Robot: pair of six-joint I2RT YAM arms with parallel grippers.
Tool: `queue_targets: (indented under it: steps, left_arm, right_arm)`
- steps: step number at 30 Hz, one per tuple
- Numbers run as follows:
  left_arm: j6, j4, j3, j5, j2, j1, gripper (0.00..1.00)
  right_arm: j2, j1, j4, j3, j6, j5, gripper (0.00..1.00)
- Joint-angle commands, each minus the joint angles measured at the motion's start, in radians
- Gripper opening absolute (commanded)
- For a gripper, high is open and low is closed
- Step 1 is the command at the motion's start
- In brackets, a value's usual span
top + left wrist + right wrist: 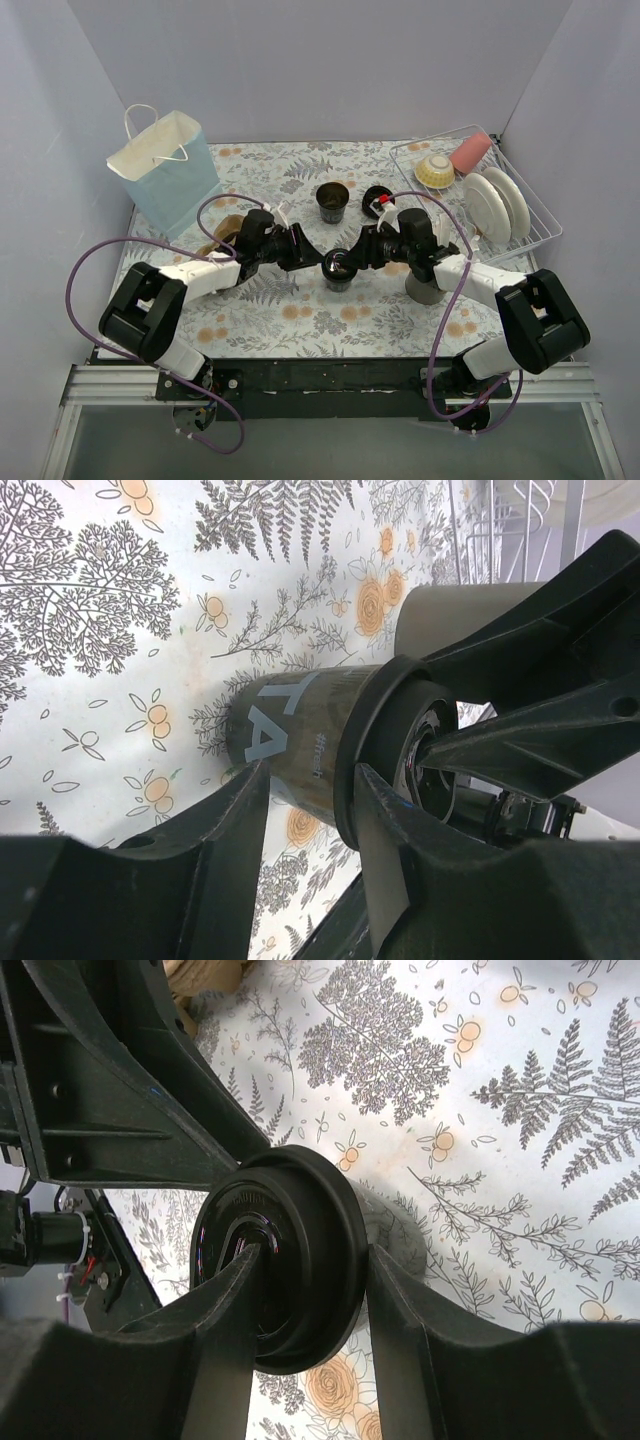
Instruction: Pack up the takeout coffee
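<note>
Bag: a white and pale blue paper bag (165, 175) with cord handles stands open-mouthed at the far left of the table, well apart from the cups.
Cloth: a fern-and-flower patterned cloth (300, 320) covers the tabletop.
Brown object: a brown object (214, 241) lies near the bag, mostly hidden under the left arm; I cannot tell what it is.
Left gripper: the left gripper (316, 258) reaches in from the left, its fingers (235, 825) set at a middling width and resting at the edge of the lid, on the coffee cup's rim.
Coffee cup: the coffee cup (340, 270), black with white lettering, stands on the cloth at the middle of the table, between the two grippers.
Lid: a round black lid (280, 1260) sits on top of that cup.
Right gripper: the right gripper (360, 256) comes in from the right, its fingers (400, 1310) at a middling width and closed across the lid.
Second cup: a second cup (332, 201) stands open-topped farther back, apart from the held one.
Loose lid: a loose lid (376, 196) lies flat just right of the second cup.
Grey cylinder: a grey cylinder (425, 288) stands under the right arm, near the held cup.
Dish rack: a white wire dish rack (540, 235) at the far right holds white plates (490, 205), a yellow bowl (434, 170) and a pink cup (470, 152).
</note>
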Motion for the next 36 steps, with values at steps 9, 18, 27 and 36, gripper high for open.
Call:
queue_targets:
  steps: [9,18,27,36]
  left_arm:
    - [0.017,-0.300,-0.040,-0.250,0.006,-0.085,0.39]
    - [-0.015,-0.357,0.016,-0.218,-0.212,-0.078,0.45]
    - [-0.147,-0.026,-0.167,-0.074,-0.325,-0.085,0.44]
    - [-0.127,0.066,-0.123,-0.061,-0.217,-0.087,0.43]
  right_arm:
    - [0.053,0.018,-0.258,-0.126,-0.067,0.133,0.39]
    - [0.007,0.018,-0.257,-0.133,-0.017,0.155,0.38]
    - [-0.015,0.018,-0.263,-0.130,-0.007,0.156,0.39]
    - [-0.010,0.018,-0.257,-0.132,-0.002,0.150,0.38]
